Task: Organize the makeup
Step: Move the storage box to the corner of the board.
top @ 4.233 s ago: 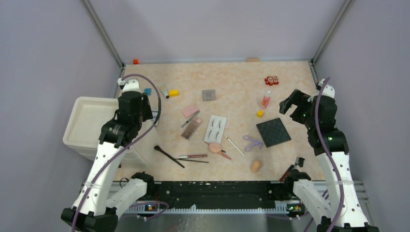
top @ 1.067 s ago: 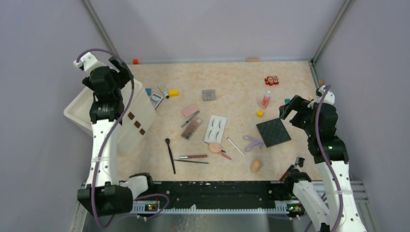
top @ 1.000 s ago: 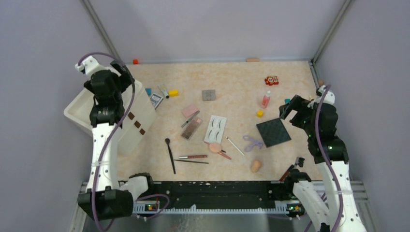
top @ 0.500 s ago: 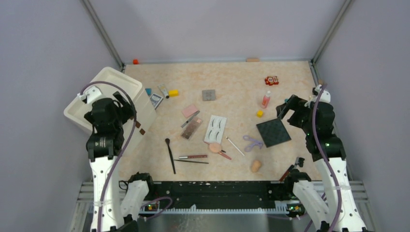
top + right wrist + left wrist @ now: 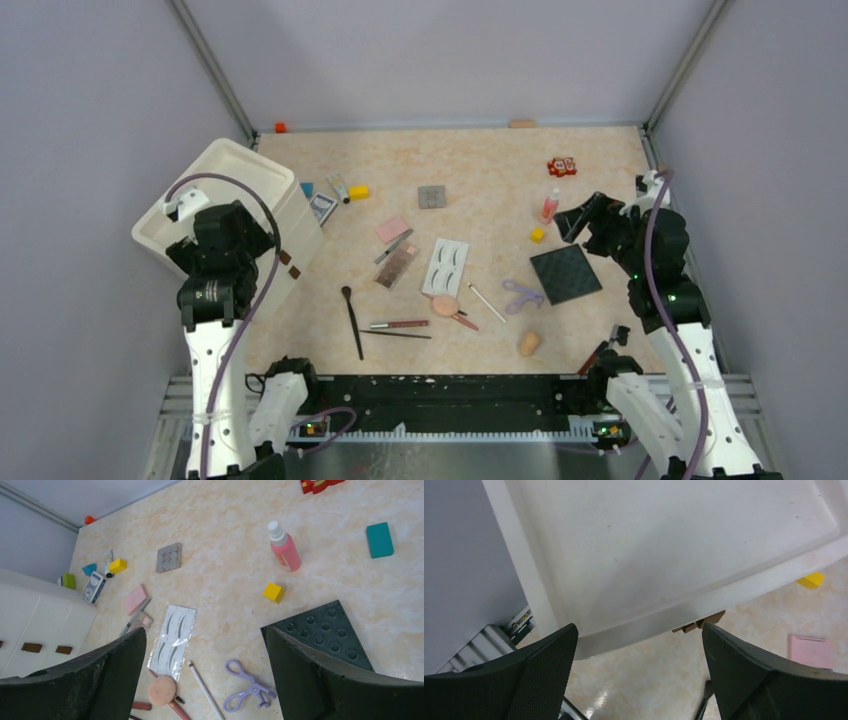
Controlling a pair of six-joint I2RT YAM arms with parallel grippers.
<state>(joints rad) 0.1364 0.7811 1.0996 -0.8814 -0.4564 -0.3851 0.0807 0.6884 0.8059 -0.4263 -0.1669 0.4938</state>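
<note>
The makeup lies loose mid-table: pink compact [image 5: 393, 229], brown palette [image 5: 397, 266], white eyelash card [image 5: 447, 266], black brush [image 5: 352, 320], pencils [image 5: 398, 324], peach puff [image 5: 445, 304], sponge [image 5: 529, 343], purple curler [image 5: 521, 295]. The right wrist view shows the card [image 5: 174, 639], puff [image 5: 163, 689] and curler [image 5: 247, 686]. My left gripper [image 5: 250, 232] hangs open and empty over the near rim of the white bin [image 5: 235, 165], its jaws [image 5: 639, 635] wide apart. Above the dark studded plate's [image 5: 566, 273] far corner my right gripper [image 5: 582, 218] is open and holds nothing [image 5: 205, 632].
A pink spray bottle [image 5: 549, 206], a yellow block [image 5: 538, 235] and a red item [image 5: 561, 166] lie at the back right, a grey square tray at the back centre. A patterned card box [image 5: 322, 207], a tube and small blocks sit beside the bin. Metal posts frame the table's corners.
The left arm has swung back from the bin's far side to its near rim. The right gripper has moved left over the studded plate. Earlier the bin shifted and the brush turned.
</note>
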